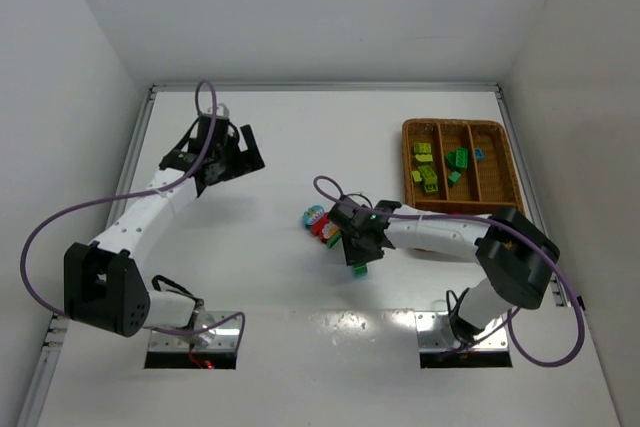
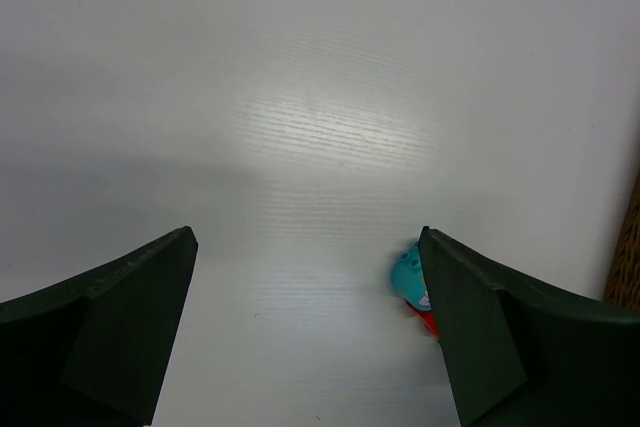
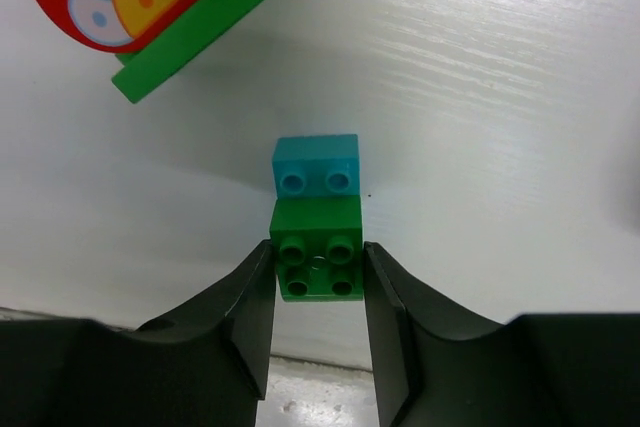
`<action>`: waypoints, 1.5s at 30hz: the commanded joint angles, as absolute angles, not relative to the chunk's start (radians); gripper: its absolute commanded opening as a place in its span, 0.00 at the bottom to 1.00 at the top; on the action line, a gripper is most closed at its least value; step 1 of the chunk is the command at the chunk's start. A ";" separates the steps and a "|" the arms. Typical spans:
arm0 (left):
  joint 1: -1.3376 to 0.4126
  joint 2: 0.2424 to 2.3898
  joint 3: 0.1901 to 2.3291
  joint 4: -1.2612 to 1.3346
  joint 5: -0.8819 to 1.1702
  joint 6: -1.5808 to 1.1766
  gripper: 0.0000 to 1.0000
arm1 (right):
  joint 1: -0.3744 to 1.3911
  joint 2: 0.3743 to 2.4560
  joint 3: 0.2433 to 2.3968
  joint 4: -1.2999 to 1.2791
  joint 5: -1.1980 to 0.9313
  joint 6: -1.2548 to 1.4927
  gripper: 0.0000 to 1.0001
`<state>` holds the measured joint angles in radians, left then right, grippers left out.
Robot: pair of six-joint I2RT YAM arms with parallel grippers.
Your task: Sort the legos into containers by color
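The right gripper [image 3: 318, 277] has its jaws closed against both sides of a small dark green studded plastic brick [image 3: 316, 237] lying on the white desk [image 1: 300, 127]. A teal-blue brick [image 3: 316, 165] touches it just past the fingertips. The left gripper [image 1: 228, 152] hangs wide open and empty, well away. The job looks partly done: a few lime green bricks [image 1: 425, 165] and green and teal ones already lie in the compartments of the rectangular brown woven wicker tray [image 1: 455, 125], well beyond the right gripper. A small cluster of mixed bricks [image 1: 318, 222] beside that gripper is still unsorted.
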<state>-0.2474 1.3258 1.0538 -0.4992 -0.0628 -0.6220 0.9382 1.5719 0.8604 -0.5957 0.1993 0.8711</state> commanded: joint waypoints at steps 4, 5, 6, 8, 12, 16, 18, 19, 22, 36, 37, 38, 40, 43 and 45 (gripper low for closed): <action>-0.249 1.285 1.043 -0.472 -0.044 -0.630 1.00 | 0.934 1.586 0.857 -0.537 0.183 0.850 0.37; -0.249 1.285 1.043 -0.472 -0.035 -0.630 1.00 | 0.934 1.586 0.857 -0.537 0.183 0.841 0.35; -0.249 1.285 1.043 -0.472 -0.035 -0.630 1.00 | 0.934 1.586 0.857 -0.537 0.183 0.841 0.32; -0.249 1.285 1.043 -0.472 -0.035 -0.630 1.00 | 0.934 1.586 0.857 -0.537 0.192 0.830 0.26; -0.249 1.285 1.043 -0.451 0.032 -0.604 1.00 | 0.934 1.553 0.896 -0.586 0.216 0.782 0.24; -0.258 1.298 0.936 -0.237 0.432 -0.574 0.95 | 0.748 1.363 0.896 -0.534 0.004 0.678 0.24; -0.258 1.298 0.850 -0.078 0.564 -0.584 0.93 | 0.649 1.293 0.873 -0.454 -0.121 0.649 0.24; -0.258 1.298 0.826 -0.034 0.659 -0.594 0.93 | 0.603 1.264 0.873 -0.428 -0.252 0.635 0.24; -0.258 1.287 0.750 0.180 0.884 -0.643 0.93 | 0.462 1.215 0.864 -0.348 -0.514 0.612 0.24; -0.402 1.356 0.804 0.429 1.218 -0.663 0.96 | 0.304 1.148 0.701 0.099 -1.026 0.801 0.24; -0.416 1.373 0.836 0.337 1.218 -0.596 0.96 | 0.295 1.147 0.701 0.113 -1.041 0.814 0.24; -0.416 1.382 0.889 0.181 1.218 -0.477 0.96 | 0.295 1.147 0.701 0.124 -1.054 0.815 0.24; -0.426 1.411 0.914 0.138 1.239 -0.451 0.96 | 0.295 1.147 0.701 0.144 -1.078 0.828 0.24; -0.426 1.431 0.943 0.123 1.239 -0.442 0.96 | 0.305 1.158 0.710 0.175 -1.107 0.838 0.24; -0.436 1.459 0.954 0.123 1.250 -0.451 0.96 | 0.314 1.167 0.721 0.175 -1.108 0.838 0.24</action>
